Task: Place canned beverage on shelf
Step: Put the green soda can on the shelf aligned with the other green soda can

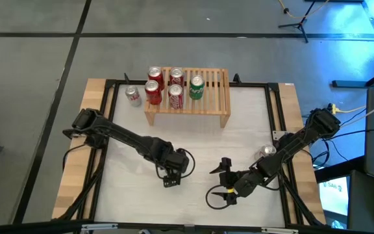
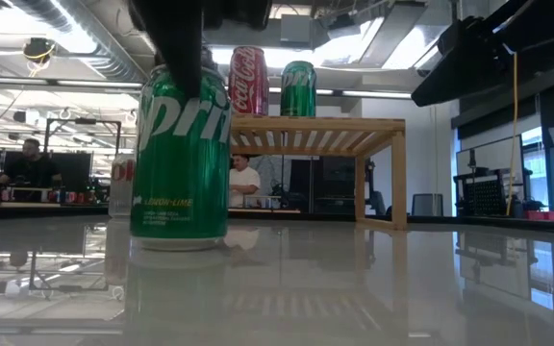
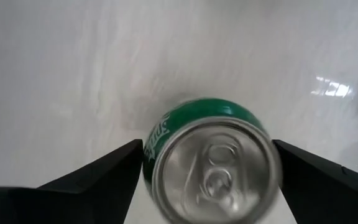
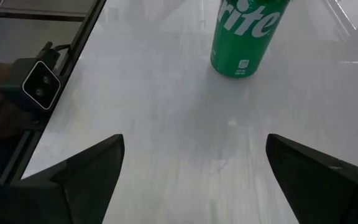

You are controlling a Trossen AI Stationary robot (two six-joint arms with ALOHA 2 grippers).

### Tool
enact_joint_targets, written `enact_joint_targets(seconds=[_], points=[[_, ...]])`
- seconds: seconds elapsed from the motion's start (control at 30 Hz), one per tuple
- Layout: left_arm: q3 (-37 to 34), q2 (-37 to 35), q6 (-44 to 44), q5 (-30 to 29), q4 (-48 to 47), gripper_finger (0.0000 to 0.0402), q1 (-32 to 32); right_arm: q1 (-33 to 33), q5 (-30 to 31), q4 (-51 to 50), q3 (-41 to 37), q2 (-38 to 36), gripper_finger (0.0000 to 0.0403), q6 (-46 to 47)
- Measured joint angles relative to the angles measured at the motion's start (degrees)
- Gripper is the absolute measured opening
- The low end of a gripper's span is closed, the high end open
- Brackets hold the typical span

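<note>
The fingers of the left gripper stand released on both sides of an upright green can on the table. Behind, the shelf carries cans. The right gripper waits, fingers spread.

You're looking at a grey floor crossed by dark seams around the counter, with a stand's legs near the far right. Beyond the counter's far edge, exposed ceiling ducts, bright ceiling lights and a seated person at a desk.
</note>
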Motion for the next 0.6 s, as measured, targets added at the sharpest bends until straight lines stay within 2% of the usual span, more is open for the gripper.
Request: enact_joint_targets(seconds=[0.17, 0.37, 0.5, 0.6], points=[[0.00, -3.92, -1.10, -3.89, -0.92, 0.0336, -2.54, 0.00, 0.00, 0.04, 0.00, 0.00, 0.0386, 0.00], [-0.65, -8.81, -2.73, -14.49, -2.47, 0.0336, -8.42, 0.00, 0.00, 0.11, 0.00, 0.00, 0.0386, 0.46], [-4.87, -11.57, -6.81, -19.34, -1.96, 0.0336, -13.33, 0.00, 0.02, 0.17, 0.00, 0.00, 0.0386, 1.29], [-10.67, -14.03, -11.12, -22.71, 0.35, 0.0337, -17.04, 0.00, 0.02, 0.33, 0.00, 0.00, 0.0386, 1.29]])
